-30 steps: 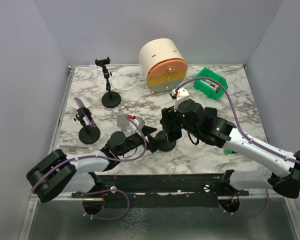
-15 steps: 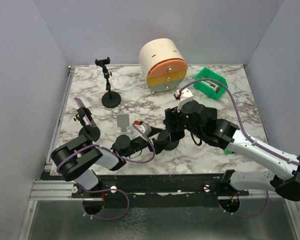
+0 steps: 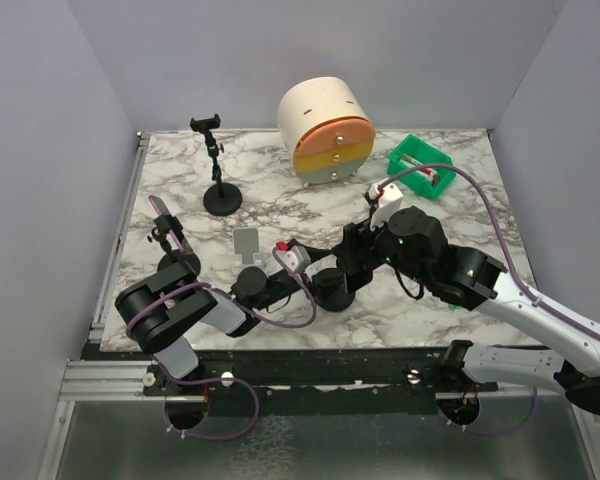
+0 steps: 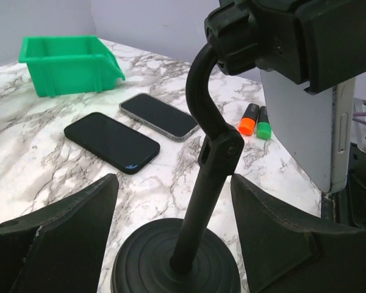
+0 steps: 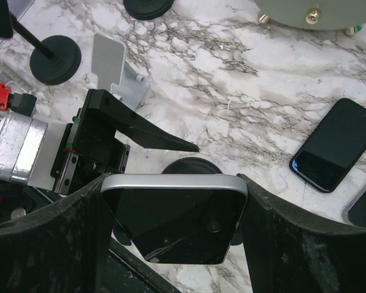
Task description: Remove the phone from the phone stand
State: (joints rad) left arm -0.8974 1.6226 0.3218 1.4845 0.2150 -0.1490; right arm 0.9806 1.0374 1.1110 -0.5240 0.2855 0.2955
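The phone (image 5: 174, 213) stands upright in the cradle of the phone stand (image 4: 207, 152), low in the centre of the top view on the bench (image 3: 280, 205). The right tool (image 5: 174, 186) straddles it from above with its fingers pressed to both long edges — clamped on the phone, as far as the wrist view shows. The left tool (image 4: 174, 207) has its jaws apart on either side of the stand's stem, not touching it. The step in hand looks like the lift-out. It should go best if the left tool pins the base first, then the right draws the phone straight up out of the cradle — twisting could tip the stand.
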